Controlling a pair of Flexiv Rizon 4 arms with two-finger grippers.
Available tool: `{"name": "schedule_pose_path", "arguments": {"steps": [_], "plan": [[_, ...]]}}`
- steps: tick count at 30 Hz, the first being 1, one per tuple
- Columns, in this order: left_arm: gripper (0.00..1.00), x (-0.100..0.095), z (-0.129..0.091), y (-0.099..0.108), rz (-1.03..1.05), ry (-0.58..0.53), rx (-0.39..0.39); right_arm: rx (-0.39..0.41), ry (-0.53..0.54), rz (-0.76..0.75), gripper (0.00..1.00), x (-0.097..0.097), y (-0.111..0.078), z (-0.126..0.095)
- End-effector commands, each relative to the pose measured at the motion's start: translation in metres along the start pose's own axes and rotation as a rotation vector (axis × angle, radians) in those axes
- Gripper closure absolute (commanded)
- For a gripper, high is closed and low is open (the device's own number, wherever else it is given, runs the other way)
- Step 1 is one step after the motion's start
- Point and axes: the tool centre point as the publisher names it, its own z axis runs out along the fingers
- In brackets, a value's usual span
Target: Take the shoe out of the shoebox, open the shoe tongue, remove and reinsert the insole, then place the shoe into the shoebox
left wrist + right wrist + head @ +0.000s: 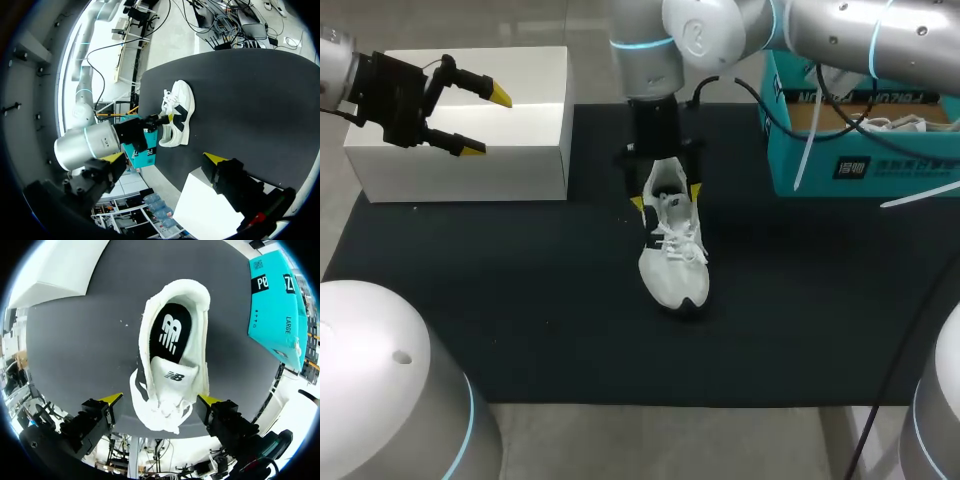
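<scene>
A white sneaker [673,255] stands upright on the black mat, toe toward the front edge. In the right wrist view its mouth faces me, showing the black insole [171,332] inside and the white tongue [172,376]. My right gripper [666,197] hangs over the heel end, open, with one yellow tip on each side of the sneaker [170,390] and a small gap at the sides. My left gripper [486,121] hovers open above the white box [520,165] at the far left, holding nothing. The teal shoebox [820,150] stands at the back right.
The black mat [520,320] covers most of the table. In the left wrist view the sneaker [179,114] and my right arm's gripper [150,127] lie ahead of my left gripper [165,158], past the white box [205,212]. Cables hang over the shoebox.
</scene>
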Motion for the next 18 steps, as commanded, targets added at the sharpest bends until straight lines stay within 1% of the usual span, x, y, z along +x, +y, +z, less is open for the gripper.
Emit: {"name": "schedule_pose_path", "arguments": {"steps": [1,3,7,9,11,18], "plan": [[0.00,0.000,0.000,0.001,0.000,0.004,0.001,-0.027,-0.043,0.016,1.00,0.003,-0.011,-0.009],[0.00,0.000,0.000,0.001,0.000,0.004,0.001,-0.024,-0.043,0.023,1.00,0.001,-0.012,-0.004],[0.00,0.000,0.000,0.001,0.000,0.004,0.001,-0.042,-0.040,0.039,1.00,-0.002,-0.014,0.004],[0.00,0.000,0.000,0.001,0.000,0.004,0.001,-0.057,-0.035,0.051,1.00,-0.003,-0.015,0.007],[0.00,0.000,0.000,0.001,0.000,0.004,0.001,-0.087,-0.007,0.059,1.00,-0.004,-0.016,0.010],[0.00,0.000,0.000,0.001,0.000,0.004,0.001,-0.075,-0.017,0.071,1.00,-0.005,-0.020,0.019]]}}
